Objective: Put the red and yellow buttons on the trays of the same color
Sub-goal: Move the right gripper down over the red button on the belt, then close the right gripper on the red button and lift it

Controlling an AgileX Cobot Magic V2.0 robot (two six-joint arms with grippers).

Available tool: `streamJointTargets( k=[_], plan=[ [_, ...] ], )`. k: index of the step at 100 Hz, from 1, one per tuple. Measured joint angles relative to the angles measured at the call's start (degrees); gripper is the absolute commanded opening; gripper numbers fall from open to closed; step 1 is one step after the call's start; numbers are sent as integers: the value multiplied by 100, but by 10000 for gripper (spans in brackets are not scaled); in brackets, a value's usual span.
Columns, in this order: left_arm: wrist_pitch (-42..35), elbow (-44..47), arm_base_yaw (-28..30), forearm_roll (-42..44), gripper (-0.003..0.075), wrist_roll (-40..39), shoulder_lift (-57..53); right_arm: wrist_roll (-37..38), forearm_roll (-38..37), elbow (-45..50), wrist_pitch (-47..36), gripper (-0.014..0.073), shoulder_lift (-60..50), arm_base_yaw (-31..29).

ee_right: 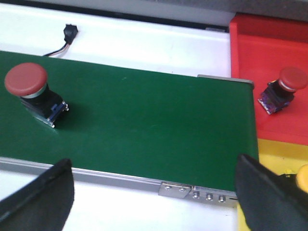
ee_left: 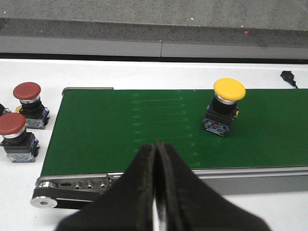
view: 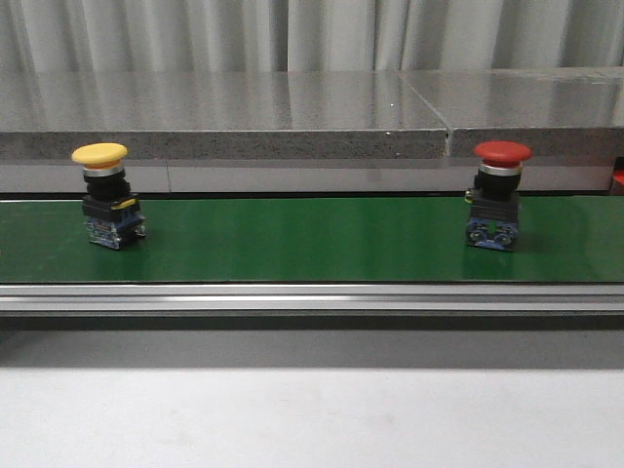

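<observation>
On the green belt (view: pixel 312 239), the yellow button (view: pixel 107 195) sits near its left end, the red button (view: pixel 497 195) near its right. Left gripper (ee_left: pixel 156 159) is pressed together, right gripper (ee_right: pixel 154 192) spread. Top-heavy buttons might tip if bumped.

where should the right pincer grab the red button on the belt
Grip the black collar and body just under the red button's mushroom cap, coming from above with the open right pincer. It stands upright on the green belt; the wide cap would likely catch above closed fingers.

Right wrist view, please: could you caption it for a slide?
Open right gripper above green belt carrying red button.
</observation>
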Motion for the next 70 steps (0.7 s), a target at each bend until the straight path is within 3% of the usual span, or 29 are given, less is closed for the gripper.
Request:
streamJointTargets(
  k=[45, 70],
  plan=[
    [0, 0, 0, 0, -19, 0, 0, -75, -10, -691, -9, 663, 2234, 1030],
    [0, 0, 0, 0, -19, 0, 0, -75, -10, -1252, -213, 663, 3186, 1127]
  ],
)
